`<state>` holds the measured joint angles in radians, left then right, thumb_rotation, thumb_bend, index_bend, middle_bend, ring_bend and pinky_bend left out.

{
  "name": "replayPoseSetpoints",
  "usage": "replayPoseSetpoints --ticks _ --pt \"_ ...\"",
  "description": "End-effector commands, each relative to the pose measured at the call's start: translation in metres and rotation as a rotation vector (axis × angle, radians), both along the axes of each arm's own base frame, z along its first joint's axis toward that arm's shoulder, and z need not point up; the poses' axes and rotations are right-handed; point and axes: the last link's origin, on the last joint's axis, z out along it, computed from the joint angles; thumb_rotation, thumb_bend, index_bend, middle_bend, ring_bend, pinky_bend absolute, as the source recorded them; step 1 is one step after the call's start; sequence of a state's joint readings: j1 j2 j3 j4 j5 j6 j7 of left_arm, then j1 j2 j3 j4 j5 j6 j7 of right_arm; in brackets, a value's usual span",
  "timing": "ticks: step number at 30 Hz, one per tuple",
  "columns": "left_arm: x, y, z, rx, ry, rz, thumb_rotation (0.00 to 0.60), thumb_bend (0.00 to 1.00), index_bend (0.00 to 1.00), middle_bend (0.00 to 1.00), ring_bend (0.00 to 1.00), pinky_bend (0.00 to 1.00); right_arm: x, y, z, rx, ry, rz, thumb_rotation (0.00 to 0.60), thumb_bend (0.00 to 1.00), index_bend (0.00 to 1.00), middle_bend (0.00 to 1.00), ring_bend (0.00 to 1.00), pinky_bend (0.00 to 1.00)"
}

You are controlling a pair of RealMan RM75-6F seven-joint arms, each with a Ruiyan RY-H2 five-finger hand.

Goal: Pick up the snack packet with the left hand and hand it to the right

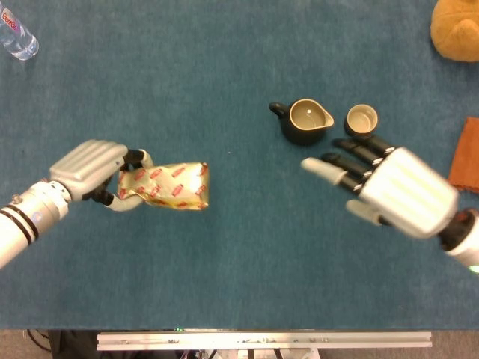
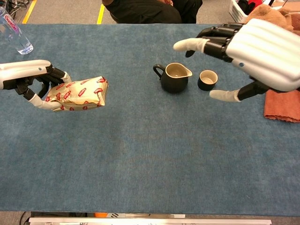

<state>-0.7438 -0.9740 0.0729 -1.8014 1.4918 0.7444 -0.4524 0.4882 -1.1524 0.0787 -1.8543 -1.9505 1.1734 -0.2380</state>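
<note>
The snack packet [image 1: 166, 185], gold foil with red labels, hangs above the blue table, gripped at its left end by my left hand [image 1: 93, 170]. In the chest view the same packet [image 2: 79, 93] sticks out rightwards from the left hand [image 2: 29, 80]. My right hand [image 1: 387, 183] is over the table's right half, held open with fingers spread and pointing left toward the packet. It also shows large in the chest view, right hand [image 2: 253, 51], with nothing in it. A wide gap separates it from the packet.
A dark pitcher [image 1: 304, 121] and a small dark cup [image 1: 361, 120] stand on the table just beyond the right hand. A plush toy [image 1: 456, 28] sits far right, an orange cloth [image 1: 466, 153] at the right edge, and a water bottle [image 1: 15, 31] far left.
</note>
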Motion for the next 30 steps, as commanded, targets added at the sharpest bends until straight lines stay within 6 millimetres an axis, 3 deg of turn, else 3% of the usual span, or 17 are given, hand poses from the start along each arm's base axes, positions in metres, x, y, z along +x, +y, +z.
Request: replayPoseSetpoints --ticks 1,15,30 --pt "0.014 -0.006 0.003 -0.014 -0.005 -0.009 0.6 0.33 0.58 0.61 0.54 0.64 0.016 0.0 -0.012 0.012 0.003 0.06 0.6 0.13 0.16 0.31 0.2 0.28" --pt "0.052 -0.024 0.001 -0.149 -0.126 0.109 0.6 0.33 0.57 0.61 0.55 0.64 0.05 0.001 -0.043 0.021 -0.014 0.182 0.6 0.11 0.16 0.31 0.2 0.28" --pt "0.071 -0.029 -0.008 -0.213 -0.131 0.089 0.6 0.33 0.58 0.61 0.55 0.64 0.064 -0.008 -0.057 0.051 -0.021 0.203 0.6 0.11 0.16 0.3 0.2 0.28"
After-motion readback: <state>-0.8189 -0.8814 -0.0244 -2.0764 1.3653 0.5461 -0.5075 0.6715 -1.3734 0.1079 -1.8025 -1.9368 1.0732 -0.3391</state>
